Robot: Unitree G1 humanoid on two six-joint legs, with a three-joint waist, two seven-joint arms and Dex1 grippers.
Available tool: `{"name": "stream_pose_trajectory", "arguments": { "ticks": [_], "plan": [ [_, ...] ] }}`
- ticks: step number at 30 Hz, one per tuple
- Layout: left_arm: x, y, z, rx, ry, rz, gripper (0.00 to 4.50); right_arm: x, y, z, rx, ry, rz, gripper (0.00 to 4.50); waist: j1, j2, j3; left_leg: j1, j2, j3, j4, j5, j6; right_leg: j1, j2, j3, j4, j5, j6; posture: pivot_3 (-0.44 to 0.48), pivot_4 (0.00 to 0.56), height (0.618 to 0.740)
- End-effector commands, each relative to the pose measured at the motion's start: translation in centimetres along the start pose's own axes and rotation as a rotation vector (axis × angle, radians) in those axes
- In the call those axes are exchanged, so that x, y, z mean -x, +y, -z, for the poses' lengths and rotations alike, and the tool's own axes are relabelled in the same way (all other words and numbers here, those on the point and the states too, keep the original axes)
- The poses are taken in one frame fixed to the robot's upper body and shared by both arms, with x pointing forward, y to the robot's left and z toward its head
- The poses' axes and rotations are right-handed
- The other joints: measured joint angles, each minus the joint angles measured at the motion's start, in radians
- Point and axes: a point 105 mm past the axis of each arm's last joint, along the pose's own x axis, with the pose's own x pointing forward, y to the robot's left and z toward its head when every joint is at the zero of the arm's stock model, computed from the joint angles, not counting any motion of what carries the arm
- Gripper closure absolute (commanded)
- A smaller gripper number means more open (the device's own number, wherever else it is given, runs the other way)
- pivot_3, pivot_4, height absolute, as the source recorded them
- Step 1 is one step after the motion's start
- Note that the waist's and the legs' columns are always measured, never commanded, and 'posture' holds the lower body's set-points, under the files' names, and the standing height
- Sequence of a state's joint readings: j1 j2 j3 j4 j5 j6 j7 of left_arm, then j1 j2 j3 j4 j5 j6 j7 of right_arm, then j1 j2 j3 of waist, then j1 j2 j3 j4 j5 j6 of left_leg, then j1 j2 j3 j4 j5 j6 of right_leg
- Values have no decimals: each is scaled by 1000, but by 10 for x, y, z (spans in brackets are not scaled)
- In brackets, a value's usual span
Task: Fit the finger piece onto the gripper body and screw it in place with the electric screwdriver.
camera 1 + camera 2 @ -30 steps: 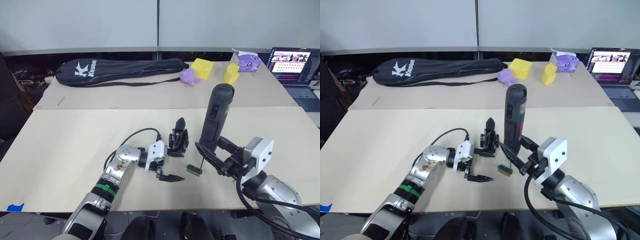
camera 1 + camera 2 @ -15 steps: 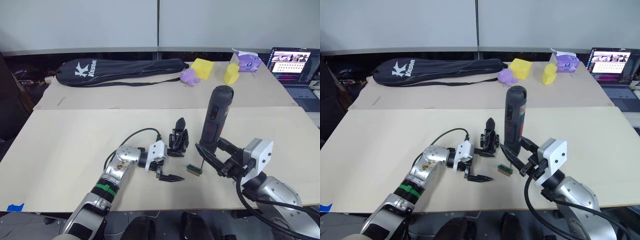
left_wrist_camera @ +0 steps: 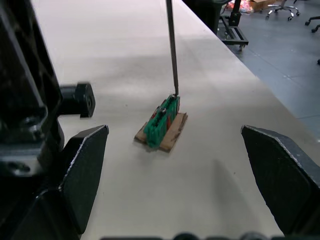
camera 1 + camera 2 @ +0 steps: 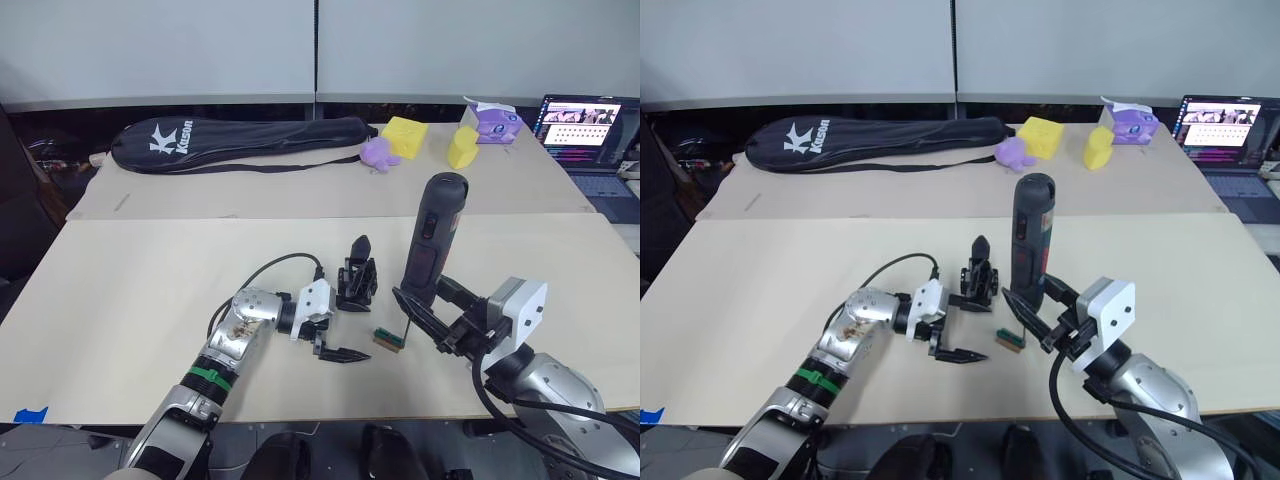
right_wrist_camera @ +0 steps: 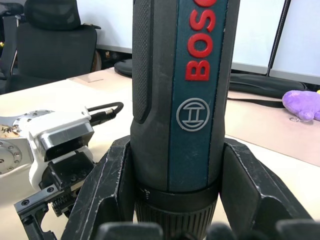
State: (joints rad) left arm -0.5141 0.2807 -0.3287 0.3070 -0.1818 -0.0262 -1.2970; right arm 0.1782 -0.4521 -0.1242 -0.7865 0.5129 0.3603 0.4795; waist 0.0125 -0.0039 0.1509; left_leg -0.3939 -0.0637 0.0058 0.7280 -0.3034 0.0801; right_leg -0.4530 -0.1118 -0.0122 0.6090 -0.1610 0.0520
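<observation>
- Screwdriver [image 4: 431,240] upright near the front middle of the table [image 4: 130,290], clamped low on its barrel between the 2 black fingers of the right gripper [image 4: 428,312]; red lettering on the barrel plain in the right wrist view.
- Thin metal bit pointing straight down, tip touching the small green block [image 4: 387,339] that lies on a brown scrap of card on the table.
- Gripper body [image 4: 356,281] standing on the table just left of the screwdriver, 1 pointed black finger sticking up from it.
- Left gripper [image 4: 335,325] low over the table, beside the gripper body, fingers spread wide apart and holding nothing; 1 finger next to the gripper body, the other nearer the front edge, pointing toward the green block.
- Finger piece not made out for certain in these views.
- Farther back on a second table: long black racket bag [image 4: 240,143] with a white "K" logo, purple plush toy [image 4: 378,153], 2 yellow blocks [image 4: 405,136], purple-and-white tissue box [image 4: 494,122].
- Open laptop [image 4: 585,128] at the far right, screen lit.
</observation>
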Motion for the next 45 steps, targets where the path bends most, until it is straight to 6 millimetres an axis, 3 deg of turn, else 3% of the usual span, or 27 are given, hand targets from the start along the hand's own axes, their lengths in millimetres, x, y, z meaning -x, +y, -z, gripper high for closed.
{"name": "stream_pose_trajectory", "arguments": {
  "ticks": [1,14,20,32,39,45],
  "plan": [
    [0,3,-11,-33,-21,-4,0,-2,3,-17,41,-82,-14,2572,0,0,0,0,0,0,0,0,0,0,0,0,0,0,0,0,150,723],
    [1,5,-4,-18,-13,-16,0,-1,3,-15,36,-77,-16,2572,0,0,0,0,0,0,0,0,0,0,0,0,0,0,0,0,150,723],
    [5,5,-1,0,-13,-34,0,-2,7,-27,54,-105,-35,2572,0,0,0,0,0,0,0,0,0,0,0,0,0,0,0,0,150,723],
    [43,-10,4,55,24,-97,0,-15,18,-69,49,-142,-264,2572,0,0,0,0,1,0,0,0,0,-1,0,0,0,0,0,0,150,723],
    [56,-4,-1,52,39,-160,0,-31,21,-91,4,-152,-413,2572,0,-1,1,0,1,0,0,0,0,-1,-1,0,-1,0,0,0,150,723],
    [60,11,-12,28,37,-206,0,-60,24,-114,-75,-174,-544,2572,-2,-1,1,-1,1,0,-1,0,0,-2,-1,0,0,0,-1,0,150,723]
  ]
}}
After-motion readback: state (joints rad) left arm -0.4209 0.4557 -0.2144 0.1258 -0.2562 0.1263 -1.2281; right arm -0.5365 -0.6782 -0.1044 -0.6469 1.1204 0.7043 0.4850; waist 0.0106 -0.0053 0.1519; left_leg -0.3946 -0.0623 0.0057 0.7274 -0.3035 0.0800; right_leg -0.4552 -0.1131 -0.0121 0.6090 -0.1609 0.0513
